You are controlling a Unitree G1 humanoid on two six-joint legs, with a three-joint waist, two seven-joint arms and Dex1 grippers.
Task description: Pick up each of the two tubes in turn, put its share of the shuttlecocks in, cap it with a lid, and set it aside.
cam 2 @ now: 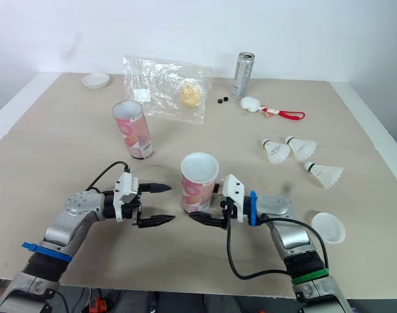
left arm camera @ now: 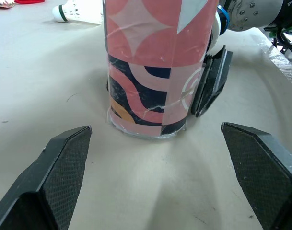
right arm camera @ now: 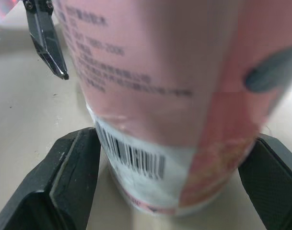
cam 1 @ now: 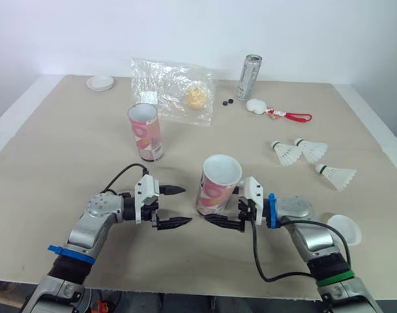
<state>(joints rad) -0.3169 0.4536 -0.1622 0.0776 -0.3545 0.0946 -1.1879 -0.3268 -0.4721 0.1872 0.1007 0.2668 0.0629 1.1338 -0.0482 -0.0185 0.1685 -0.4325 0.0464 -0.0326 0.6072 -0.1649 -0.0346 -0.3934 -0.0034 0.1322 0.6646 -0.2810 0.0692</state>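
A pink patterned tube (cam 1: 218, 186) stands open-topped at the near middle of the table. My right gripper (cam 1: 208, 208) is open, one finger (right arm camera: 71, 179) on each side of the tube's base and close against it. My left gripper (cam 1: 185, 205) is open and empty, a short gap to the tube's left and pointing at it. The second tube (cam 1: 145, 132) stands upright farther back on the left. Three shuttlecocks (cam 1: 286, 152) lie together to the right. One white lid (cam 1: 345, 229) lies beside my right arm; another lid (cam 1: 100, 82) sits at the far left corner.
A crumpled clear plastic bag (cam 1: 172, 91) lies behind the second tube. A metal can (cam 1: 249, 77) stands at the back, with two small black pieces (cam 1: 227, 102) and a white charm on a red cord (cam 1: 258, 105) beside it.
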